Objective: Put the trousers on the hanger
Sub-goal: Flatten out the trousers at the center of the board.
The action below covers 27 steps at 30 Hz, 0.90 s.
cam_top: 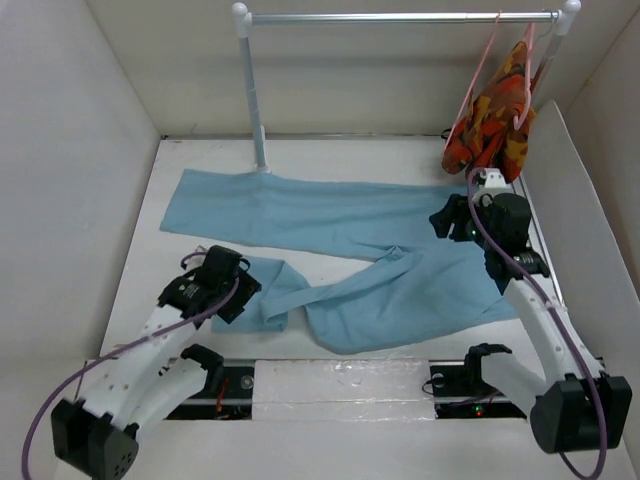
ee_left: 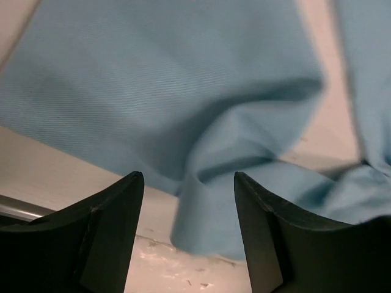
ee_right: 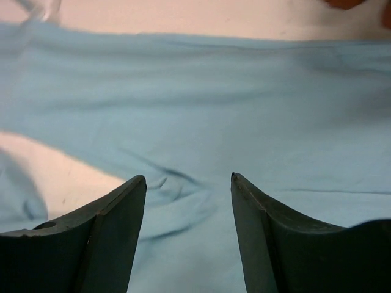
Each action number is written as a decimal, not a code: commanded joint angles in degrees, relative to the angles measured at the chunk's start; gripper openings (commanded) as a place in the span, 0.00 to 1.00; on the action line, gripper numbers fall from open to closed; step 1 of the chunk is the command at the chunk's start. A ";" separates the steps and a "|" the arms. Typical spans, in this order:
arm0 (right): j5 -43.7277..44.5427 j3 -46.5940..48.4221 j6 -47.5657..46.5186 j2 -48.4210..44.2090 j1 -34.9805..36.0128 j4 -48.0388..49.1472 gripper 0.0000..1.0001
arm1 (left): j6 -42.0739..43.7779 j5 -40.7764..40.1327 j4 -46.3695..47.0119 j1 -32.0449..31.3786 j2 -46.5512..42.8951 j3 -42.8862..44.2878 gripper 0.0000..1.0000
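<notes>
The light blue trousers [cam_top: 330, 220] lie flat on the table, one leg stretching to the far left and the other folded back toward the near left. My left gripper [cam_top: 250, 290] is open over that folded leg. In the left wrist view a cloth fold [ee_left: 211, 213] lies between its fingers [ee_left: 189, 177]. My right gripper [cam_top: 450, 222] is open above the trousers' right part, with blue cloth [ee_right: 244, 110] below its fingertips [ee_right: 188, 178]. Thin pink hanger wire [cam_top: 483, 62] hangs from the rail at the top right. I cannot tell an empty hanger from the one bearing the garment.
A clothes rail [cam_top: 400, 17] on a white post [cam_top: 253, 90] stands at the back. An orange-red patterned garment [cam_top: 495, 125] hangs at its right end, just behind my right gripper. White walls enclose the table. A foil-like strip [cam_top: 340, 385] runs between the arm bases.
</notes>
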 commanded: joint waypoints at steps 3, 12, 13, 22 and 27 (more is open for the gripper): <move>-5.76 -1.01 -8.48 -5.61 5.33 -11.25 0.63 | -8.34 4.60 8.70 1.50 10.99 -10.21 0.56; -7.35 -1.63 -9.64 -11.42 14.65 -14.98 0.66 | -5.37 -1.29 16.68 9.05 25.20 -10.39 0.92; -7.35 -1.01 -9.82 -11.50 16.05 -15.24 0.66 | -5.70 -0.93 16.71 9.06 27.16 -9.96 0.85; -3.92 2.78 -10.17 -10.28 16.67 -19.02 0.67 | 1.49 -10.85 10.47 23.36 30.35 -0.30 0.00; -4.45 1.11 -10.17 -10.54 16.15 -18.76 0.67 | 6.16 -20.17 4.16 29.09 21.49 6.02 0.00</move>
